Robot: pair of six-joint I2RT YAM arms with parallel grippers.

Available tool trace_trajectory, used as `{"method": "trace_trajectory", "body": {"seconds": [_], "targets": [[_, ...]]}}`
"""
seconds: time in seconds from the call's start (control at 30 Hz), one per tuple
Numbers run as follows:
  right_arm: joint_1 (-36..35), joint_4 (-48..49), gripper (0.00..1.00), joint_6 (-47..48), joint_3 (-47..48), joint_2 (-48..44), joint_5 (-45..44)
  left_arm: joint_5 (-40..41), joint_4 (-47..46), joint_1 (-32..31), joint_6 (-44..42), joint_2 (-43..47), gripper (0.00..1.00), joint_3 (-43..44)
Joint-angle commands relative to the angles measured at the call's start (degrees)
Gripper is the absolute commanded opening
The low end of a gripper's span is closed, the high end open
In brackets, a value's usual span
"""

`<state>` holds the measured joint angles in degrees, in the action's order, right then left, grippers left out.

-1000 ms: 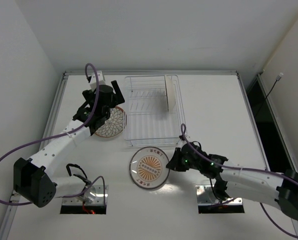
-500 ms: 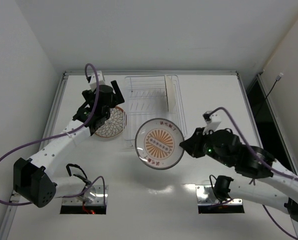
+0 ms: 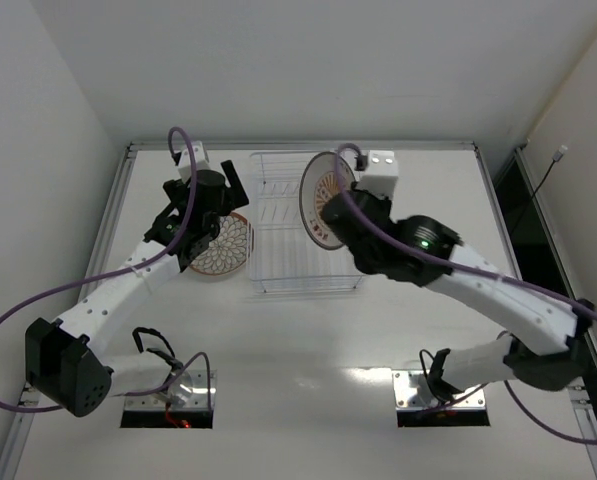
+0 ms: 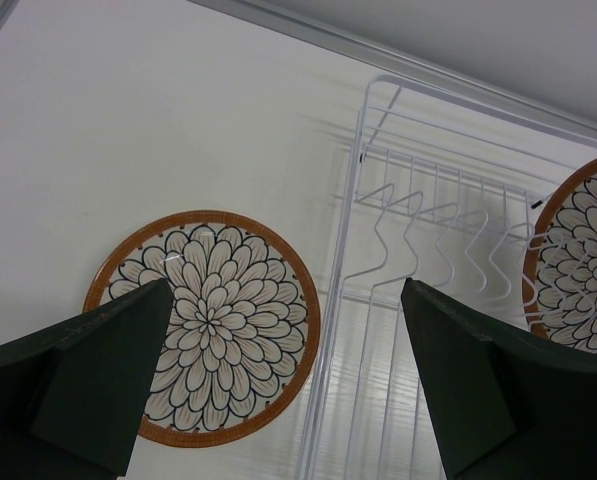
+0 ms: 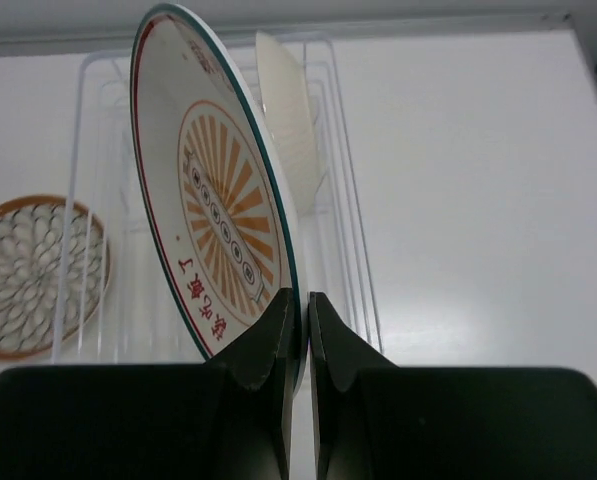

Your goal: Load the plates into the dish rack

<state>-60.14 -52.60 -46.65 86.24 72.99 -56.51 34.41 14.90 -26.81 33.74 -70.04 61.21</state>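
- The dish rack [image 3: 278,215] is seen on the white table [image 3: 308,390], towards the table's far edge.
- 1 brown-rimmed plate with a petal pattern [image 4: 210,325] is laid flat on the table just beside the rack's left side, outside the wires.
- A 2nd brown-rimmed plate [image 4: 583,260] is stood on edge inside the rack, towards its right side.
- The white plate with the orange sunburst centre [image 5: 218,200] is held on edge over the rack's right half, just left of the standing plate. Its painted face is turned towards the rack's left side. Whether it touches the wires cannot be told.
- The right gripper [image 5: 300,300] is closed on that plate's rim, with 1 finger pressed against each face.
- The left gripper [image 4: 286,295] is held above the flat plate at the rack's left side. Its jaws are spread wide and nothing is gripped between them.
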Motion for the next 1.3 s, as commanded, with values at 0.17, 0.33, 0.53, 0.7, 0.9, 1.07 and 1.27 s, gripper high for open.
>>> {"method": "trace_trajectory", "body": {"seconds": [0.17, 0.33, 0.53, 0.7, 0.9, 1.07, 1.27], "targets": [[1.08, -0.75, 0.00, 7.27, 23.00, 24.99, -21.79, 0.83, -1.10, 0.00, 1.16, 1.75, 1.00, 0.31], [2.92, -0.75, 0.00, 10.35, 30.56, 34.31, -24.34, 0.83, -1.10, 0.00, 1.16, 1.75, 1.00, 0.31], [4.67, 1.97, 0.00, 15.53, 32.68, 40.12, -27.94, 0.83, -1.10, 0.00, 1.16, 1.75, 1.00, 0.31], [6.53, 6.10, 0.00, 18.79, 30.58, 41.27, -27.43, 0.83, -1.10, 0.00, 1.16, 1.75, 1.00, 0.31], [9.07, 7.42, 0.00, 20.11, 28.72, 43.02, -26.11, 0.83, -1.10, 0.00, 1.16, 1.75, 1.00, 0.31], [10.31, 11.98, 0.00, 25.02, 28.72, 46.09, -24.96, 0.83, -1.10, 0.00, 1.16, 1.75, 1.00, 0.31], [10.31, 14.01, 0.00, 29.50, 31.88, 50.67, -27.33, 0.83, -1.10, 0.00, 1.16, 1.75, 1.00, 0.31]]}}
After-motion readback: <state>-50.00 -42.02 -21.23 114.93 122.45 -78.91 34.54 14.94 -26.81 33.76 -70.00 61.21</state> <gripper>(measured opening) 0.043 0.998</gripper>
